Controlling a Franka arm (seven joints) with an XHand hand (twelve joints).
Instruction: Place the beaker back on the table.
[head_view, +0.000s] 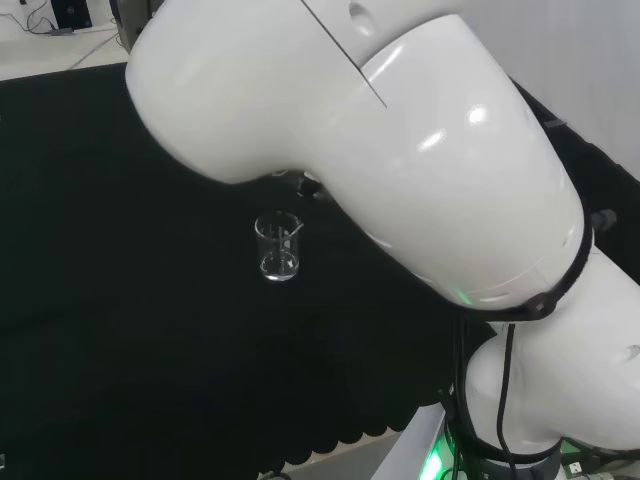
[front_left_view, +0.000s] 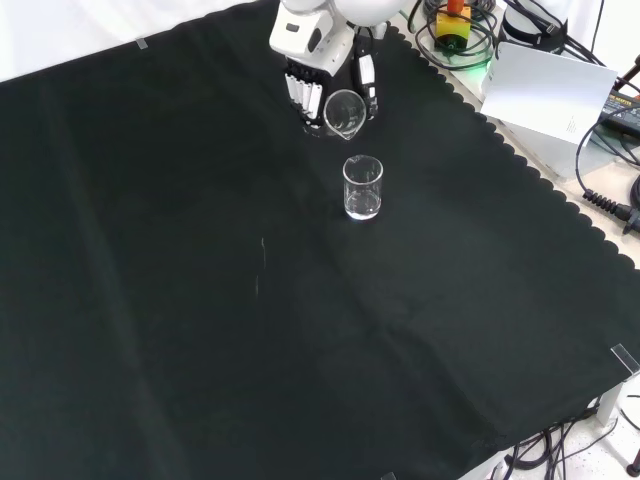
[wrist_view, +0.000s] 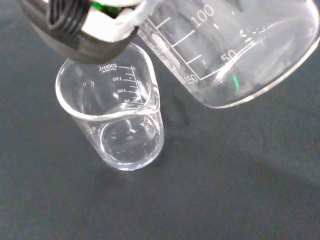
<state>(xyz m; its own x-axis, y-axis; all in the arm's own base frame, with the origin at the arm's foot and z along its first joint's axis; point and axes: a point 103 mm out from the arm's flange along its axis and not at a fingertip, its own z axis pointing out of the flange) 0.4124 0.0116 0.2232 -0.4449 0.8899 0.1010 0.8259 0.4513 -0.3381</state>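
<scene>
Holding tilted clear beaker (front_left_view: 345, 112) aloft, hand (front_left_view: 312, 70) fingers (front_left_view: 368, 85) curled round wall; fragile, light, slippery. Second beaker (front_left_view: 363, 187) at 6 o'clock on tabletop (front_left_view: 180, 300).

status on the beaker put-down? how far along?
Not placed yet. The hand has its fingers curled round a tilted beaker, held above the black cloth in the front view. A second beaker stands upright on the cloth, apart from it. Left: level the held beaker, lower it onto bare cloth, release.
</scene>
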